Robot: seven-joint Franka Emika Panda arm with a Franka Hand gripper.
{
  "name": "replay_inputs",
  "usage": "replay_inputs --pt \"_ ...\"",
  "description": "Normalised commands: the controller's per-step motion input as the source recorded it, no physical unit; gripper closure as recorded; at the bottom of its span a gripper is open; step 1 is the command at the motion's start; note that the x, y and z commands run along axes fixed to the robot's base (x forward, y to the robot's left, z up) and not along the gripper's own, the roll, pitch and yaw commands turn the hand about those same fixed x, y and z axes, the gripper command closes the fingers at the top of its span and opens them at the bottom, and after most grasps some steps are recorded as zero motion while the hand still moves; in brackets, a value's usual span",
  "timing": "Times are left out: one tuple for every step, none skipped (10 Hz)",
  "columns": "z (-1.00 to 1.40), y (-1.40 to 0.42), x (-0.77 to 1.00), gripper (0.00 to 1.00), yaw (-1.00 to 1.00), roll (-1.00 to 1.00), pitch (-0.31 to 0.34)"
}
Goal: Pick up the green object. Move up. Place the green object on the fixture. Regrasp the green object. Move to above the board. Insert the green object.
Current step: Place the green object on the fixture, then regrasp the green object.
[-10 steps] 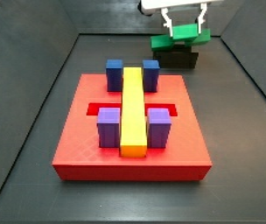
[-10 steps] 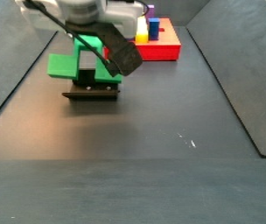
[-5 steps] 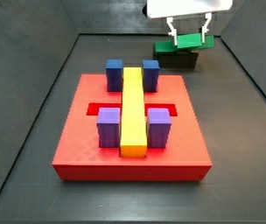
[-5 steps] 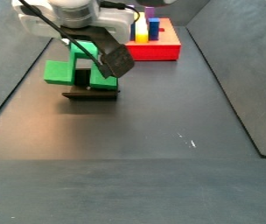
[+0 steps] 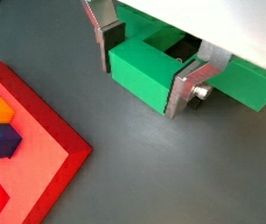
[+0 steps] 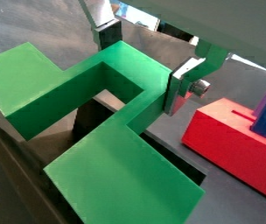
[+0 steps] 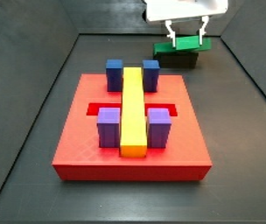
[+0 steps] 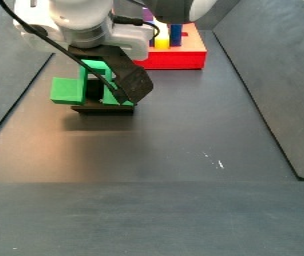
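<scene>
I see the gripper [image 5: 149, 73] over the fixture [image 7: 178, 59] near the far edge of the floor, well apart from the board [image 7: 130, 140]. Its silver fingers [image 6: 182, 86] clamp the middle block of the green object [image 6: 94, 118], which rests on the fixture's top in both side views. On the board's surface stand the yellow bar [image 7: 133, 110], blue blocks [image 7: 115, 74] and purple blocks [image 7: 160, 125].

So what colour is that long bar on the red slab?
Yellow bar, clearest in a side view; the gripper is away at the fixture.
</scene>
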Motion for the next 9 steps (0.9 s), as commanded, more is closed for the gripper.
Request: replay_inputs --pt "-0.25 0.02 0.00 1.00 0.00 -0.34 0.197" --pt "-0.28 0.00 -0.07 1.00 0.00 -0.16 0.174" --pt "0.00 0.00 0.00 0.00 0.00 0.00 0.000" --pt "0.00 -0.01 0.03 0.00 0.00 0.00 0.143" --pt "0.07 -0.01 0.02 0.00 -0.06 0.00 0.114" --pt "0.43 0.01 0.02 0.00 -0.01 -0.05 0.114" --pt "0.44 0.02 0.04 0.00 -0.01 -0.12 0.074" --pt "0.46 0.03 0.00 0.00 -0.02 -0.10 0.069" --pt "0.56 0.04 0.01 0.00 -0.01 -0.08 0.103"
